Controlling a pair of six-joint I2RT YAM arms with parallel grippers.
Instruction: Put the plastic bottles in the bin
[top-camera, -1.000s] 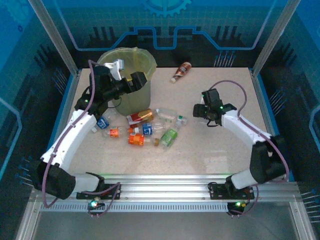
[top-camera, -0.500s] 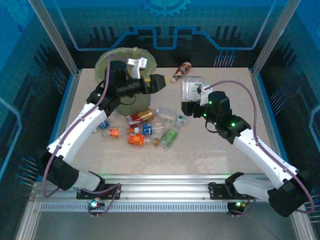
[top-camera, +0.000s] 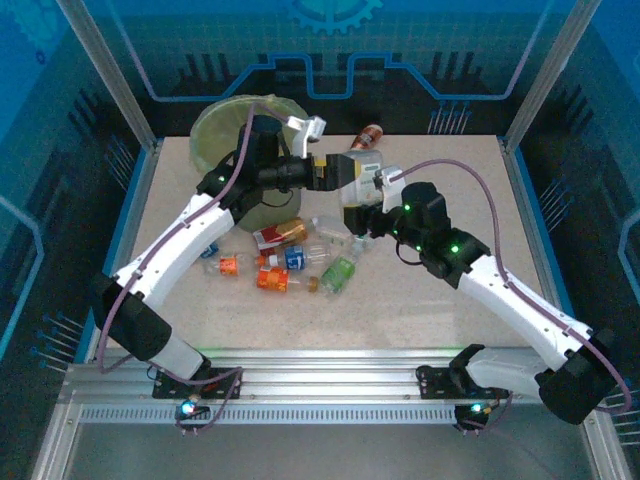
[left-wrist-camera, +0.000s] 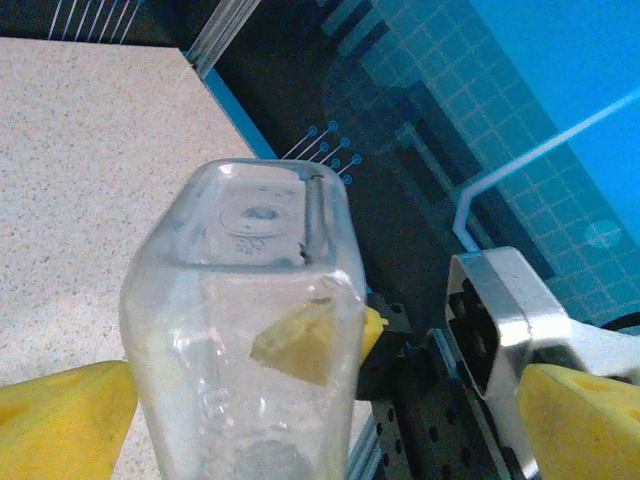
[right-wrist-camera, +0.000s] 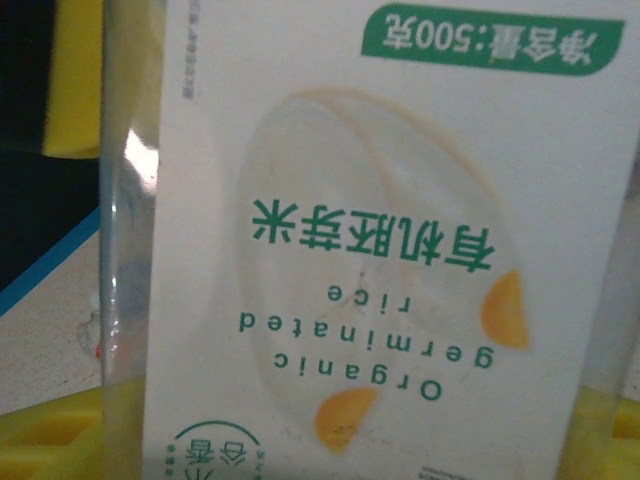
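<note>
Blue-lit panels and metal posts wall in the speckled counter (top-camera: 400, 320), which has blue rails along its 9 and 3 o'clock edges. Near its middle, off the surface, hangs one clear bottle (top-camera: 365, 185) with a white label. My right jaws grip it from the 4 o'clock side. In the right wrist view the label (right-wrist-camera: 400, 250) reads upside down and my yellow pads (right-wrist-camera: 40, 445) show at its lower edge. My left jaws stand wide open around the same bottle from 9 o'clock. In the left wrist view its moulded end (left-wrist-camera: 250, 215) sits between my yellow fingers (left-wrist-camera: 60, 420), one close beside it and the other well apart.

Just toward 7 o'clock lies the heap of plastic bottles (top-camera: 290, 258). I count about eight, but they touch and overlap, so I cannot be exact. One brown bottle (top-camera: 368, 137) lies alone at 12 o'clock, near the far edge. The single bin (top-camera: 215, 118) stands in the 11 o'clock corner, with my left arm (top-camera: 170, 250) crossing in front of it.

Open counter runs from 2 to 5 o'clock beneath my right arm (top-camera: 510, 295), and along the 6 o'clock edge.
</note>
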